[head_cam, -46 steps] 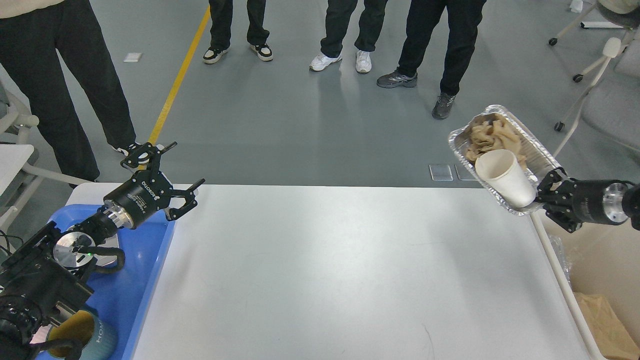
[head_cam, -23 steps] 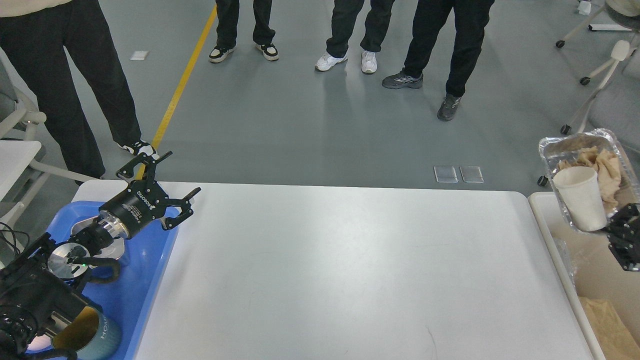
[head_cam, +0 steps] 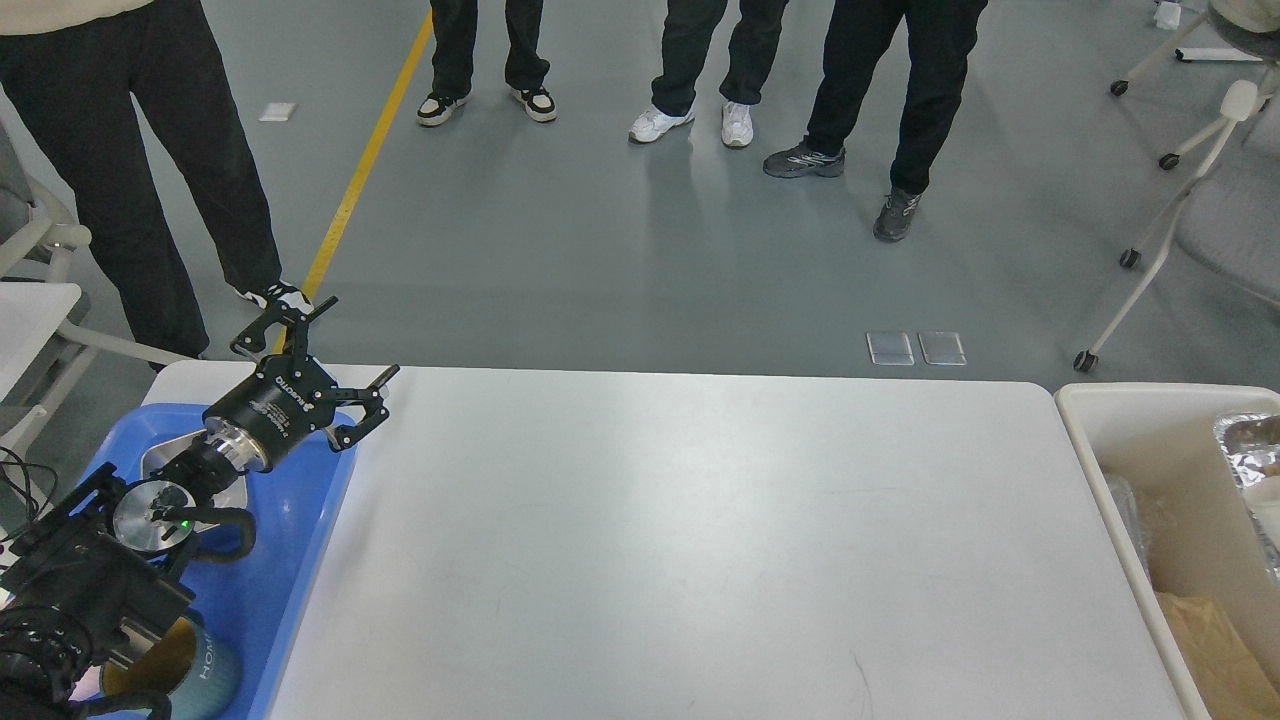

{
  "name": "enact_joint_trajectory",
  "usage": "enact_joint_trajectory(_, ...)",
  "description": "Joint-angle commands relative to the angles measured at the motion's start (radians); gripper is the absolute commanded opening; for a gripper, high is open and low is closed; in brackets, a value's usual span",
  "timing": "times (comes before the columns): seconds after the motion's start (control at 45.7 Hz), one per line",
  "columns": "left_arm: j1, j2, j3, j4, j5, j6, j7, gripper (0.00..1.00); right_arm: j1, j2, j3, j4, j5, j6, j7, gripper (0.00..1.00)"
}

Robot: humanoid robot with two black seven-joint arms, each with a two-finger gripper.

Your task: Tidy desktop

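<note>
The desktop (head_cam: 680, 540) is a large white tabletop filling most of the head view, with nothing lying on its bare surface. My left gripper (head_cam: 335, 345) hovers over the desktop's far left corner, above the blue tray, its two fingers spread open and holding nothing. My right gripper is out of view. A foil tray (head_cam: 1250, 460) shows partly at the right edge, inside the beige bin.
A blue tray (head_cam: 290, 560) lies along the left edge with a white dish (head_cam: 165, 455) and a teal cup (head_cam: 205, 675) in it. A beige bin (head_cam: 1130, 440) stands beside the right edge, holding brown paper (head_cam: 1215, 640). Several people stand beyond the table.
My right arm carried the foil tray with paper cup and crumpled paper rightward and down toward the bin, then left the view. The left gripper shifted slightly down and left.
</note>
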Motion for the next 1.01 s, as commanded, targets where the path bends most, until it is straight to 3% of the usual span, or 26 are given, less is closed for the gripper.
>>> enact_joint_trajectory(0.0,-0.007,-0.016,0.0,0.0,-0.003,0.029,0.0,0.97,-0.018,0.0,0.001,-0.008,0.0,-0.004,0.004,0.0)
enact_joint_trajectory(0.241,-0.014,-0.037,0.0,0.0,-0.001,0.041,-0.002,0.97,-0.018,0.004,-0.012,-0.02,0.0,-0.052,0.006,0.0)
enact_joint_trajectory(0.263,-0.014,-0.04,0.0,0.0,-0.001,0.043,-0.002,0.97,-0.018,0.009,-0.013,-0.02,0.0,-0.068,0.006,0.05)
enact_joint_trajectory(0.285,-0.014,-0.042,0.0,0.0,-0.001,0.046,-0.002,0.97,-0.018,0.01,-0.012,-0.02,0.0,-0.085,0.006,0.31)
enact_joint_trajectory(0.329,-0.017,-0.043,0.002,0.0,-0.001,0.051,-0.005,0.97,-0.018,0.016,-0.004,-0.02,0.001,-0.134,0.007,1.0)
enact_joint_trajectory(0.745,-0.03,-0.046,0.016,0.0,0.005,0.052,-0.025,0.97,0.017,0.02,0.011,-0.008,0.032,-0.164,0.009,1.0)
enact_joint_trajectory(0.986,-0.037,-0.045,0.017,-0.001,0.012,0.055,-0.04,0.97,0.195,0.029,0.077,0.012,0.443,-0.107,0.009,1.0)
